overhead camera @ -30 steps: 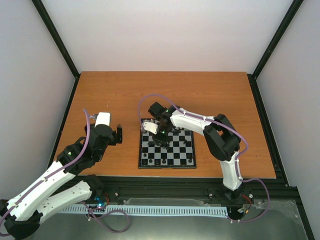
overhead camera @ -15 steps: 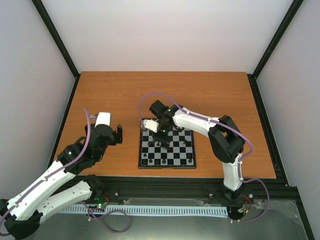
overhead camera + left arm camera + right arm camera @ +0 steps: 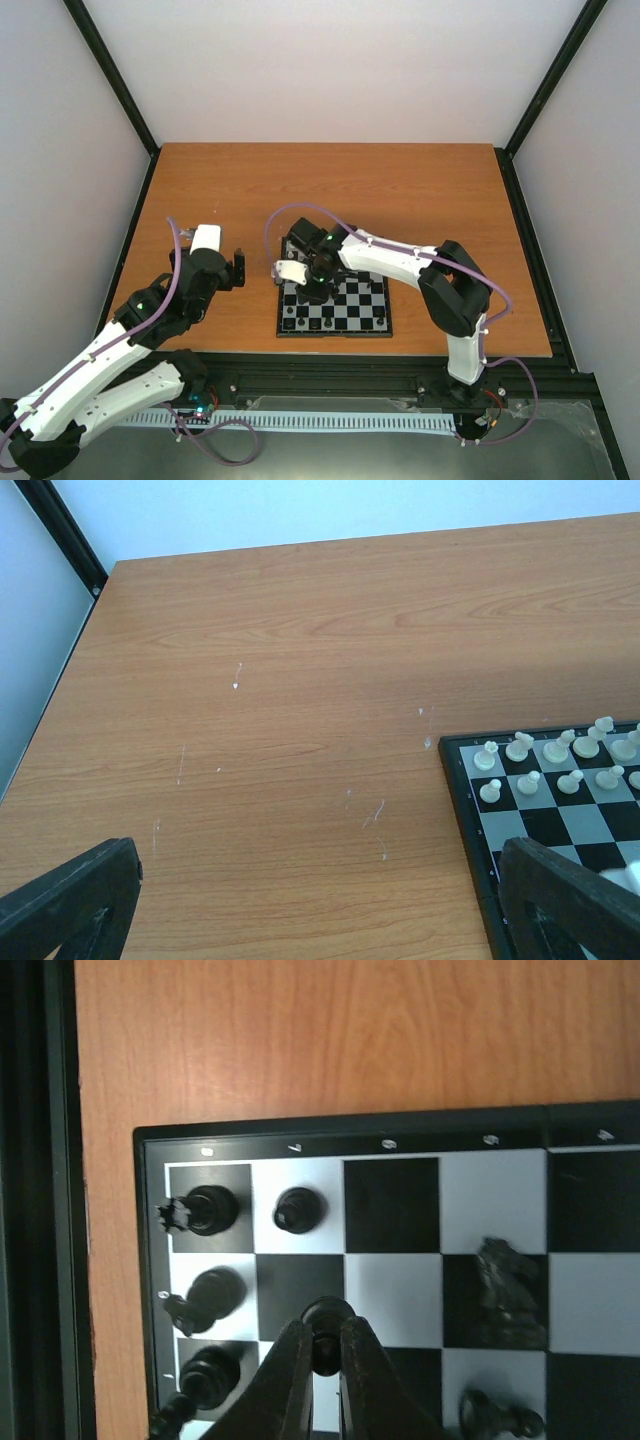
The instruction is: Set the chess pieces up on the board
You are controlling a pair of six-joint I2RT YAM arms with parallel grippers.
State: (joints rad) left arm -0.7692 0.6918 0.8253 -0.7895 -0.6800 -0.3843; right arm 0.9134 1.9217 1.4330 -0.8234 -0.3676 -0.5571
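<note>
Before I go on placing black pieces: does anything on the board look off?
Yes. A black knight sits on the board well off black's two home rows and seems to lie on its side. The pawn in the right gripper looks upright.

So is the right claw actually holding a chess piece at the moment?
Yes, the right gripper is pinched around a black piece over the board.

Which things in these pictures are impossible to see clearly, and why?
Top view: right arm hides the far-left of the board; pieces too small to identify.
Left wrist: frame edges cut off much of the board.
Right wrist: right gripper covers the base of the black piece it grips.
</note>
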